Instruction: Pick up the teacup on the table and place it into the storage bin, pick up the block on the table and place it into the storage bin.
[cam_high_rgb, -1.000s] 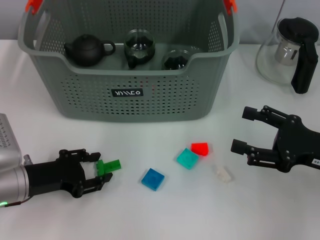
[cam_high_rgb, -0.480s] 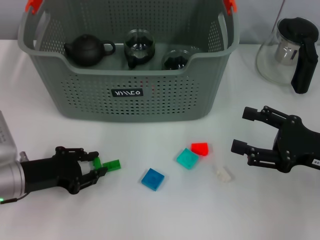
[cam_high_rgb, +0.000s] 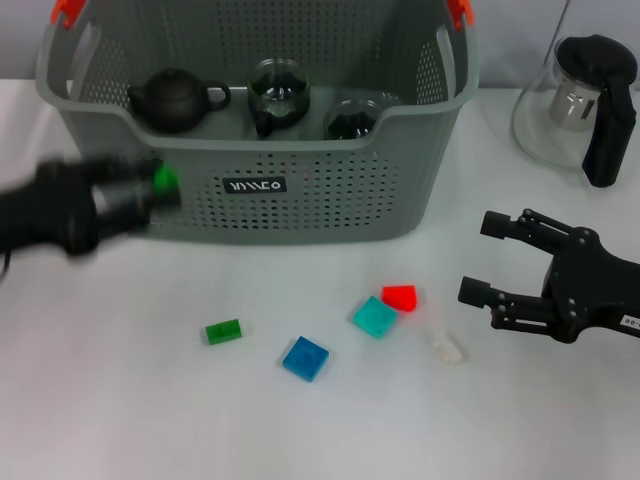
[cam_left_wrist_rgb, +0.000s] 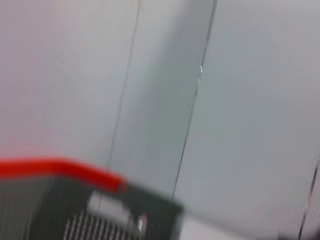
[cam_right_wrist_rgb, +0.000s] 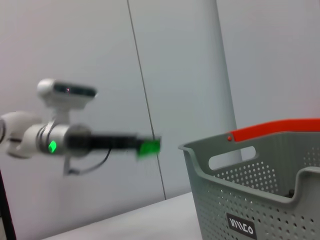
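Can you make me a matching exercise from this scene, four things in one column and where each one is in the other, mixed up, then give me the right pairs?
Things:
1. black teapot
2. glass pitcher
3. blue block
4. small green block

Places:
A. on the table beside the storage bin, on the robot's right
B. at the tip of the left gripper, lifted in front of the bin's wall
C. inside the bin
D. on the table between the flat green block and the teal block

Pairs: 1-C, 2-A, 3-D, 4-B
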